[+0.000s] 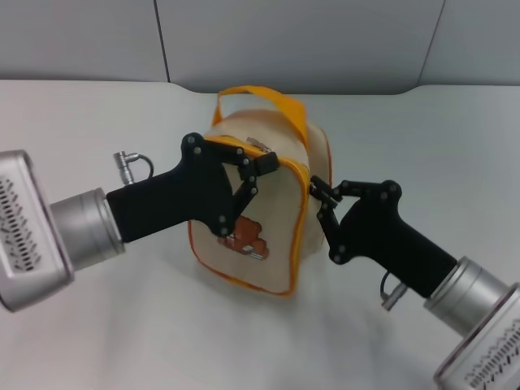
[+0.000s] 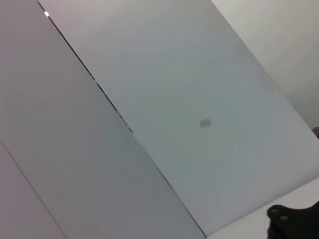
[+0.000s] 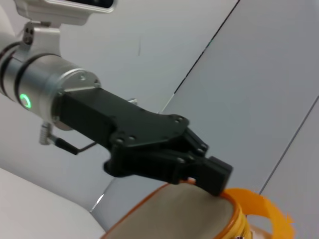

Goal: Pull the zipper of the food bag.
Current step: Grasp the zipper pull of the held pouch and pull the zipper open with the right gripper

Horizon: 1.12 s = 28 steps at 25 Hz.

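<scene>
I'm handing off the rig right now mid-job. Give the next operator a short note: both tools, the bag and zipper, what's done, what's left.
Left tool: shut at the top front edge of the food bag, on the zipper track there; the pull tab itself is visible right at the fingers.
Right tool: shut against the bag's right side edge, apparently steadying it.
Bag stands upright on the table, bear picture facing the robot.
Done: both grips set.
Left: pull the zipper along; its progress cannot be judged.

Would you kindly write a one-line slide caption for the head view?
Left pincer pinches the top edge of the food bag by its zipper, right pincer meeting the bag's side.
</scene>
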Each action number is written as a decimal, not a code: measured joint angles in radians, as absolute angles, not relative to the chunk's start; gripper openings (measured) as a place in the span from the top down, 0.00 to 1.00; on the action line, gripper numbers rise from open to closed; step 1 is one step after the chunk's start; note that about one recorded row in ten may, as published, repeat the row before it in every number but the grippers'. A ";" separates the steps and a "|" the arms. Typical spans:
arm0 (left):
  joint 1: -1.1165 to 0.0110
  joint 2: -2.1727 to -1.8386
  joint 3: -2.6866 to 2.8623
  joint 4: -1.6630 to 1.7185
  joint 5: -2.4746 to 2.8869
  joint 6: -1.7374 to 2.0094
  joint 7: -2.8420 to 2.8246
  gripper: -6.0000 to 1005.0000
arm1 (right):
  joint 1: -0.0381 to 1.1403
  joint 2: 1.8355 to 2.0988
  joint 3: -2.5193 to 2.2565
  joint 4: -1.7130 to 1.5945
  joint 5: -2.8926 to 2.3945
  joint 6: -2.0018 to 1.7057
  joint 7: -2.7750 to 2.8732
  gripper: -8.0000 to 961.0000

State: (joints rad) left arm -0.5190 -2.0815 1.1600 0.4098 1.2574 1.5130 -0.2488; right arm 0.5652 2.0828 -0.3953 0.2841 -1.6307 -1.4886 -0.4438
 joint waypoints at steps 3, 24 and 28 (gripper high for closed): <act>-0.489 -2.080 1.155 0.420 1.243 1.544 -0.249 1.00 | 0.584 2.081 -0.399 0.234 -1.631 -1.500 -0.393 0.99; -0.409 -2.070 1.198 0.549 1.265 1.429 -0.508 0.71 | 0.633 2.085 -0.408 0.005 -1.849 -1.550 -0.018 0.99; -0.417 -2.071 1.199 0.610 1.346 1.419 -0.518 0.44 | 0.627 2.085 -0.411 -0.008 -1.875 -1.561 -0.018 0.99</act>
